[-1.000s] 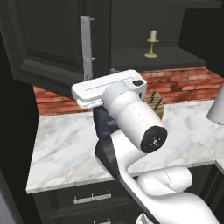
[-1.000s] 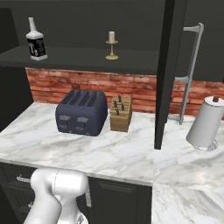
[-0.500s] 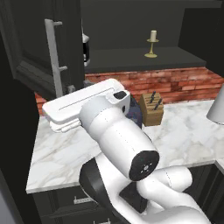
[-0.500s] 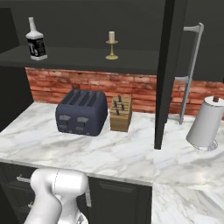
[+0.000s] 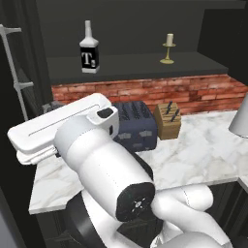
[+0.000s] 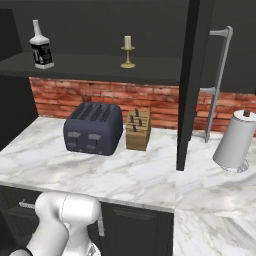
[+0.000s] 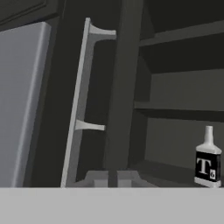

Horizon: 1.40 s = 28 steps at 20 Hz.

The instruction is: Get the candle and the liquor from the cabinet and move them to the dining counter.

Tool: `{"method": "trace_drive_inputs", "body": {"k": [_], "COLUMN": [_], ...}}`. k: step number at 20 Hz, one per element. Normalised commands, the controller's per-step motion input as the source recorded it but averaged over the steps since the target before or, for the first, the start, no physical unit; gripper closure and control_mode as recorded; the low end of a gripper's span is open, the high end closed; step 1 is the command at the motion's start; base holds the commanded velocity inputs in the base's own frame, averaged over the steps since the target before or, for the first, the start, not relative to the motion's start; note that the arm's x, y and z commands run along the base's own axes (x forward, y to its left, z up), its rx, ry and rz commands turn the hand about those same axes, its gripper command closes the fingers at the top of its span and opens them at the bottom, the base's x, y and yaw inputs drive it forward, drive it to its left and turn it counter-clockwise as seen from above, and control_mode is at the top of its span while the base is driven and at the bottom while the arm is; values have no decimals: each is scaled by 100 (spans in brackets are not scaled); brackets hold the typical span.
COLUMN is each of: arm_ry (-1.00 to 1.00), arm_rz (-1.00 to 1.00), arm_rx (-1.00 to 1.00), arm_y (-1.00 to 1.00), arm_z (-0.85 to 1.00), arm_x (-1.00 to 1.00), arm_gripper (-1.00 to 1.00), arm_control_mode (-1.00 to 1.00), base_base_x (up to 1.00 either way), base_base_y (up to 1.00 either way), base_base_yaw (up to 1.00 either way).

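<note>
The square white liquor bottle with a black "T" label (image 5: pixel 89 50) and the short cream candle in its golden candlestick (image 5: pixel 168 48) stand well apart on the dark inner shelf of the charcoal wall cabinet (image 6: pixel 105 65). Below lies a white veined marble worktop (image 6: pixel 150 177) against a red brick wall (image 6: pixel 160 100), with a dark toaster (image 6: pixel 93 129) beside a wooden knife block (image 6: pixel 138 129). Since the earlier picture the left door has swung fully open. The gripper (image 7: pixel 113 178) is closed, its fingers together beside the silver bar handle (image 7: pixel 76 105).
</note>
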Motion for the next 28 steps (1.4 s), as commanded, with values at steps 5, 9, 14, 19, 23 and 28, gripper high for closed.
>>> {"method": "trace_drive_inputs", "body": {"k": [5, 9, 14, 19, 23, 28], "arm_ry": [7, 0, 1, 6, 6, 7], "arm_rz": [2, 0, 2, 9, 15, 23], "arm_rx": [0, 0, 4, 10, 15, 15], "arm_y": [14, -7, -61, -100, -100, -92], "arm_z": [-1, 0, 0, -8, -8, -10], "arm_x": [0, -41, -72, -1, 66, 76], "arm_gripper": [-100, -100, -100, -100, -100, -100], "arm_control_mode": [-100, -100, -100, -100, -100, -100], "base_base_x": [0, 0, 0, 0, 0, 0], "base_base_y": [0, 0, 0, 0, 0, 0], "base_base_yaw": [0, 0, 0, 0, 0, 0]}}
